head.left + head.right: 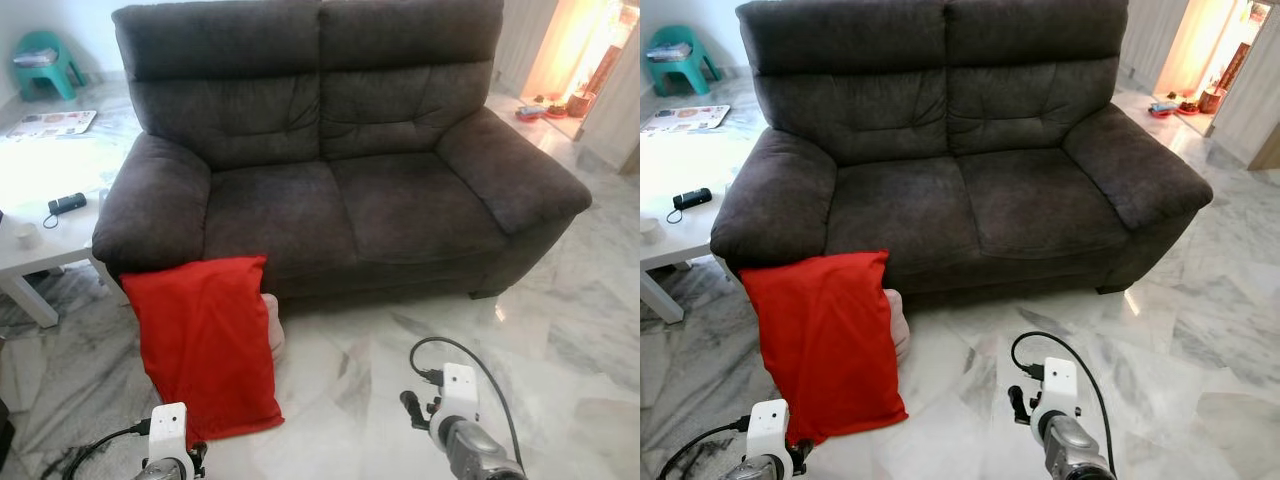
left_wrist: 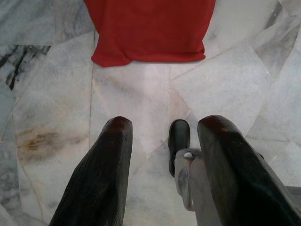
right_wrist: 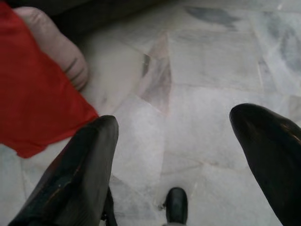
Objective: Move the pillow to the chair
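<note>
While the head camera looks down at the dark grey sofa (image 1: 330, 150), the red pillow (image 1: 205, 340) leans on the marble floor (image 1: 560, 330) against the sofa's front, below the armrest at nine o'clock of the seat. A pale cushion end (image 1: 272, 325) peeks out at the pillow's three o'clock edge. At ten o'clock sits a white tabletop (image 1: 40, 190) carrying a small black device (image 1: 67, 203) and a cup (image 1: 27, 235), and further back at eleven o'clock there's a green stool (image 1: 45, 62). The left arm's wrist shows at seven o'clock, just at the pillow's lower corner; the right arm's wrist sits at five o'clock, well apart from the pillow.

The right eye gives the same layout: pillow against the sofa front, both wrists low in the frame.

Over to the left wrist camera: the left claw (image 2: 162, 129) is spread, its two black fingers (image 2: 101, 174) apart over bare marble, and the pillow's lower hem lies on the floor ahead of the tips, near but not touching.

Now the right wrist camera: the right claw (image 3: 188, 127) is spread wide too, fingers (image 3: 77, 174) hovering above the floor, with the pillow's red corner just beside one fingertip and the pale cushion end behind it.
</note>
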Robot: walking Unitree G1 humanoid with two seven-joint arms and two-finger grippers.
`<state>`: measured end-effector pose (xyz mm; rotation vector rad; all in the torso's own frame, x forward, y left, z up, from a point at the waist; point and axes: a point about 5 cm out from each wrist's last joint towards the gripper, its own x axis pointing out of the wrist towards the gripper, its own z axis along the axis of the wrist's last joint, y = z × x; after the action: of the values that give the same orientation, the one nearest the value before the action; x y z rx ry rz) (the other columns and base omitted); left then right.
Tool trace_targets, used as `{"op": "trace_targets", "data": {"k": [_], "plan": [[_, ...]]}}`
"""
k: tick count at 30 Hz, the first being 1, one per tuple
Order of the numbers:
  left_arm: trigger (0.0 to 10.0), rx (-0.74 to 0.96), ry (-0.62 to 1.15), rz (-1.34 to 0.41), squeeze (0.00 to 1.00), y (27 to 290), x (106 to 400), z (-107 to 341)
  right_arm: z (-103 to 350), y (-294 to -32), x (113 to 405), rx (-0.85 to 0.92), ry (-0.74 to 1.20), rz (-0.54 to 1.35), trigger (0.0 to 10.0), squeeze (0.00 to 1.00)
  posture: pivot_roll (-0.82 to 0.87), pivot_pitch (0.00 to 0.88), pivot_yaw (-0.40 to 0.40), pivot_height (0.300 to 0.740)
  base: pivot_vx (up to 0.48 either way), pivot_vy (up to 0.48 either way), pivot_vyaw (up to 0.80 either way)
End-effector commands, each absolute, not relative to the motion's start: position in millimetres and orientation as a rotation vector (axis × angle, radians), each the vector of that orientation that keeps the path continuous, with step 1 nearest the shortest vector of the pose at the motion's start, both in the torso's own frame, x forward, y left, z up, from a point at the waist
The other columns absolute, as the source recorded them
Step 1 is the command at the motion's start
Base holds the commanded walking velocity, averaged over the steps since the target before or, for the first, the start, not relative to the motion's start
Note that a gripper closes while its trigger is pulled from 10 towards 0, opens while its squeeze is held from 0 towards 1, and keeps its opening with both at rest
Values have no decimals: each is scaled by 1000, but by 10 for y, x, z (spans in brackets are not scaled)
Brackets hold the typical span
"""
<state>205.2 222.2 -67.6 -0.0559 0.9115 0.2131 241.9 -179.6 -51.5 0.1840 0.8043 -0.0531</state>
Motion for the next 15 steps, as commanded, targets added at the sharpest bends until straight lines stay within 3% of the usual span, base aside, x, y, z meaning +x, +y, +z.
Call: {"op": "trace_targets", "data": {"k": [1, 5, 15], "plan": [[10000, -65, 923, 218, 0, 2231, 2033, -686, -503, -1785, 2438, 157, 801, -45, 10000, 0, 33, 0, -26, 740, 251, 0, 563], [10000, -62, 922, 216, 0, 2232, 2035, -685, -505, -1788, 2435, 159, 803, -53, 10000, 0, 33, 0, -26, 740, 262, 0, 800], [10000, -60, 923, 212, 0, 2229, 2036, -685, -512, -1778, 2428, 174, 813, -41, 10000, 0, 33, 0, -25, 740, 260, 0, 0]]}}
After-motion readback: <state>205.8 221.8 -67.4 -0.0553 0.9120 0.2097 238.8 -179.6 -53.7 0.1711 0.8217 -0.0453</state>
